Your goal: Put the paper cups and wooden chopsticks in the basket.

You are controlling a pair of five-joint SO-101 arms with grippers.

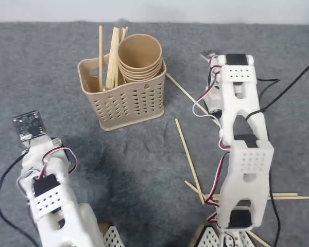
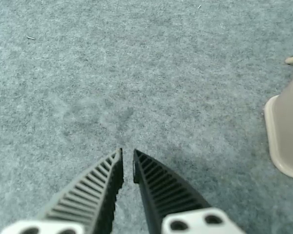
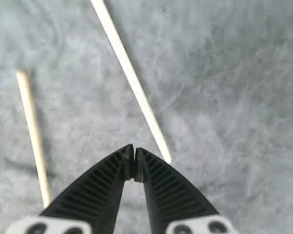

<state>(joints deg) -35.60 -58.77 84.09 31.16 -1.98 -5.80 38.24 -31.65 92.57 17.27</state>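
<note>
got the basket point(image 1: 129, 103) up near the far edge of the grey mat point(image 1: 144, 159), a bit left of middle. already loaded with a stack of paper cups point(image 1: 140, 54) in its right half and a bunch of upright chopsticks point(image 1: 112, 56) in its left half.

can count more lying flat out on the mat though: a far chopstick point(image 1: 188, 94) slanting from just beside the basket's right wall and running under the right arm point(image 1: 242, 128), a middle chopstick point(image 1: 189, 161) angled down toward the near right corner, and some crossed chopsticks point(image 1: 288, 195) along the near edge by that arm's base.

looking at the right gripper point(image 3: 133, 151): tips pressed tight together, nothing pinched as far as can be seen. hovering low over the mat with the end of a pale chopstick point(image 3: 136, 92) just beside one finger, not between them, and a tan chopstick point(image 3: 33, 136) lying apart from it.

then the left gripper point(image 2: 128, 155), down toward the near left corner: almost pressed together, just a sliver of gap, gripping nothing. only bare mat under it, with a corner of the basket point(image 2: 283, 131) showing well apart from the tips.
</note>
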